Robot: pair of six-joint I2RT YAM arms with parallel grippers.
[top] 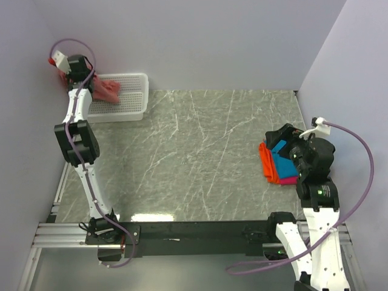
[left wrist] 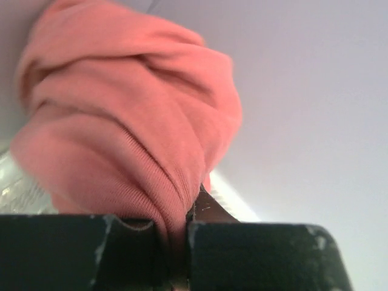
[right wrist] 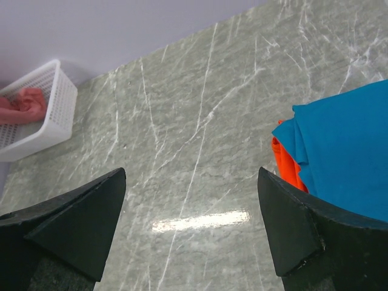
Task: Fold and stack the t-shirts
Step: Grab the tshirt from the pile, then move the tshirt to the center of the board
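Three tees look finished. A folded teal-blue cloth t-shirt [right wrist: 345, 151] lies on top of a folded orange cloth t-shirt [right wrist: 286, 163]. A folded magenta-pink cloth t-shirt [top: 290, 180] shows at the near side of the same pile. The stack sits by the right edge of the grey marbled counter [top: 200, 151]. The right jaws hover high above it, spread wide and holding nothing.

The piece left is the dusty salmon-red cloth t-shirt [left wrist: 121, 121], bunched up and unfolded. It is at the far left corner of the counter, at the left end of the white plastic mesh basket [top: 130, 108]. The left jaws are pressed together on a thick fold of it, and the cloth bulges out beyond them in the wrist view. Part of it still lies in the basket.

The job appears well past halfway, with this last shirt only just gripped. It would need carrying to the bare middle of the counter, spreading flat, folding, and setting on the stack. No other shirt can be seen in the basket.
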